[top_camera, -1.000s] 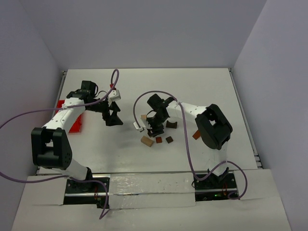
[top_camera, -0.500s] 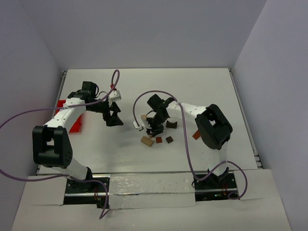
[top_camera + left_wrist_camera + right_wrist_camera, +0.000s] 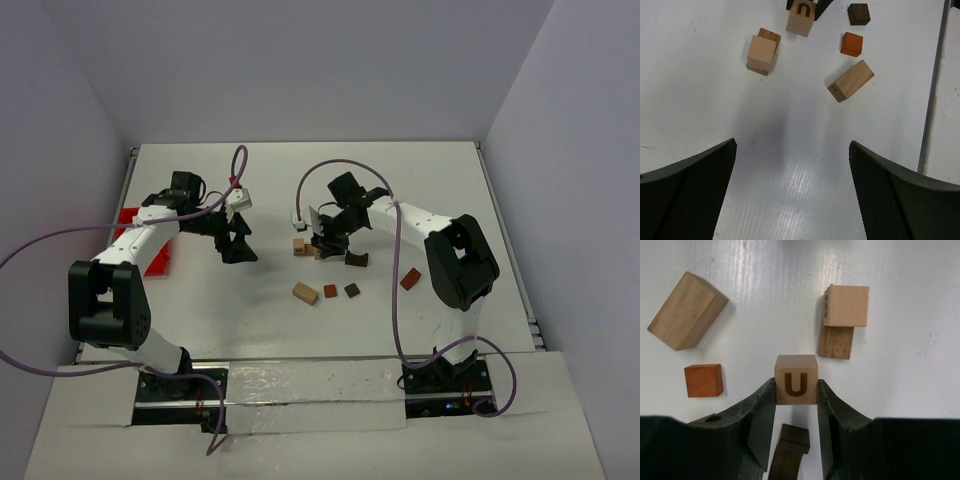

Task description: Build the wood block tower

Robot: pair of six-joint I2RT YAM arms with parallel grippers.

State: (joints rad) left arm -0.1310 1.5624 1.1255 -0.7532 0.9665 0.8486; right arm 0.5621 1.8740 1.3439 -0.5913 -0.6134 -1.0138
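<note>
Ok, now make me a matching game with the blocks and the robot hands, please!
Things:
1. U block
2. light tan cube
3. orange cube
4. left gripper

States:
A. open, holding nothing
B. sitting on a brown block
C. pinched in the right gripper
D. lying on the table, touching nothing

Pairs: 1-C, 2-B, 3-D, 4-A.

Bright, even, soft light from overhead. White tabletop (image 3: 430,190) shows streaky glare: 6 o'clock in left wrist view, 12 o'clock in right wrist view. Shadows faint, soft-edged, close under blocks (image 3: 851,80). Lettered cube (image 3: 796,379) crisp. Left end effector (image 3: 792,145) fingers (image 3: 690,195) dark, slightly soft at 7 and 5 o'clock.
</note>
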